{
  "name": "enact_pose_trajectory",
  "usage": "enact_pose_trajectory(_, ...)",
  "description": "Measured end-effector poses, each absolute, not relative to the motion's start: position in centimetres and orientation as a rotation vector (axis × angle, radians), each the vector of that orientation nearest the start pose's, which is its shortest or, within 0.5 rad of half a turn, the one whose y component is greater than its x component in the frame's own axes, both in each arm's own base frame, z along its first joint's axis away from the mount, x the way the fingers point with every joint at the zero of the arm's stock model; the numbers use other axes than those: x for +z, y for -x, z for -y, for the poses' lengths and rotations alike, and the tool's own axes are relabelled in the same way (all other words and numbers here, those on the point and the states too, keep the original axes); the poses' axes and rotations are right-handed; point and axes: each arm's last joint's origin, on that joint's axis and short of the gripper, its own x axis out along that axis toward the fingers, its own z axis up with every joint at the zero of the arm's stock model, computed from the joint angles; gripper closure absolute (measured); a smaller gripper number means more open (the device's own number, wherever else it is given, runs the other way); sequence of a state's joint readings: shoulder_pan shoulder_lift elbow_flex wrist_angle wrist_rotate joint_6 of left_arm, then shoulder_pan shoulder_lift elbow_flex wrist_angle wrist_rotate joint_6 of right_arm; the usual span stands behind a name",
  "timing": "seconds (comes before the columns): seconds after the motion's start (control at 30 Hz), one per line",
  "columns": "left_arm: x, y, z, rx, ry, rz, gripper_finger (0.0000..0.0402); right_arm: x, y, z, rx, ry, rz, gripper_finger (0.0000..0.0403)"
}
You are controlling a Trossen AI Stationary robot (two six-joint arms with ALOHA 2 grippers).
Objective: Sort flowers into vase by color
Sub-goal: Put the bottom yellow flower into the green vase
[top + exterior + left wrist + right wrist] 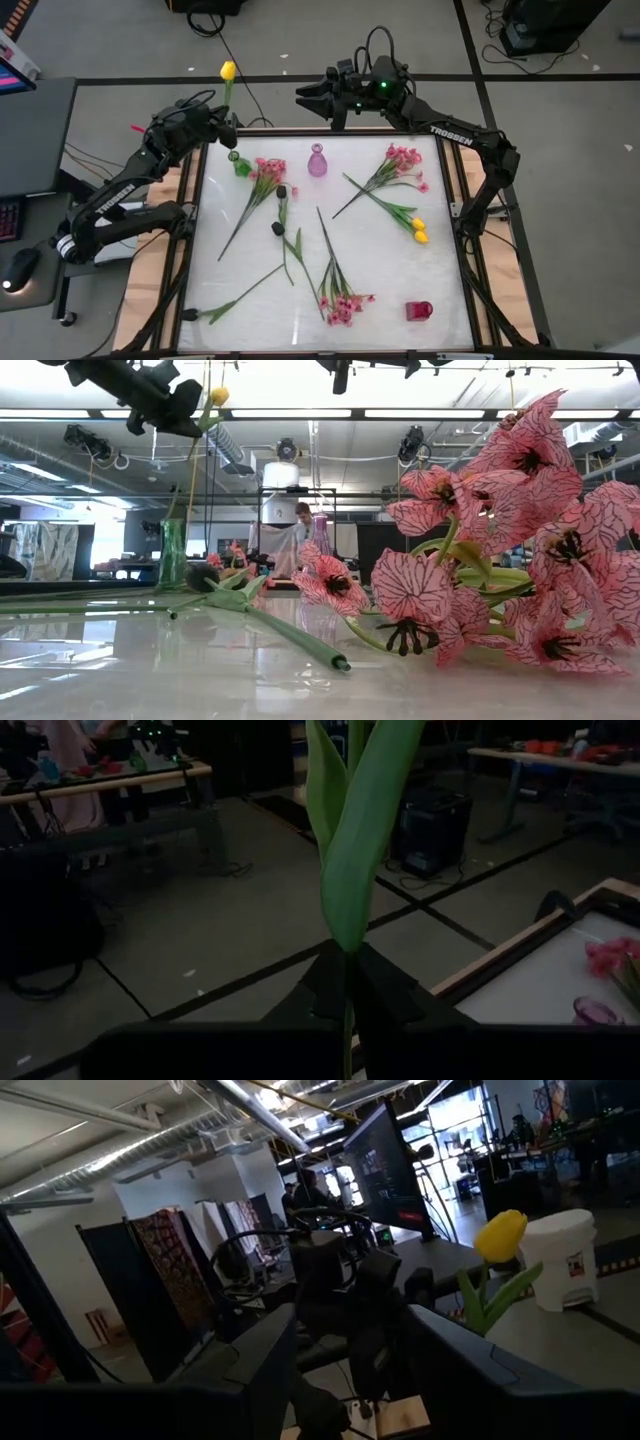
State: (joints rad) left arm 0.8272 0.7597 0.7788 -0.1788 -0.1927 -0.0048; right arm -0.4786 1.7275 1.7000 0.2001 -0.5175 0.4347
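Gripping a yellow tulip [228, 71] above the green vase [239, 164], the left tool [222, 125] is clamped; right tool [312, 97] gapes.

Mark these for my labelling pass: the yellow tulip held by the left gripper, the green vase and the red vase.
yellow tulip [228, 70], high view, on its bloom.
green vase [240, 165], high view, on its body.
red vase [419, 311], high view, on its side.
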Motion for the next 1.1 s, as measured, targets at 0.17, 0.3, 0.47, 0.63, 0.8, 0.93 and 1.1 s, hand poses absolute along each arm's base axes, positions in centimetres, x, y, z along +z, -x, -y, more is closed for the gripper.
enact_pose_trajectory(0.17,33.48,-10.91,-12.7,1.019,0.056,-0.155,0.0388,43.35,-36.1,17.12,0.071,-0.351,0.141,0.0207)
enact_pose_trajectory(0.3,33.48,-10.91,-12.7,1.019,0.056,-0.155,0.0388,43.35,-36.1,17.12,0.071,-0.351,0.141,0.0207)
enact_pose_trajectory(0.47,33.46,-10.94,-12.74,1.019,0.058,-0.155,0.0388,43.35,-36.11,17.1,0.071,-0.351,0.141,0.0207)
enact_pose_trajectory(0.63,33.33,-11.19,-12.98,1.016,0.065,-0.158,0.0388,43.35,-36.1,17.11,0.071,-0.351,0.141,0.0207)
enact_pose_trajectory(0.8,33.57,-11.28,-13.06,1.014,0.056,-0.129,0.0388,43.35,-36.11,17.1,0.071,-0.351,0.14,0.0207)
enact_pose_trajectory(0.93,33.76,-11.3,-13.08,1.014,0.053,-0.108,0.0388,43.35,-36.11,17.1,0.071,-0.351,0.141,0.0207)
enact_pose_trajectory(1.1,33.65,-11.29,-13.07,1.014,0.073,-0.11,0.0388,43.35,-36.11,17.1,0.071,-0.351,0.141,0.0207)
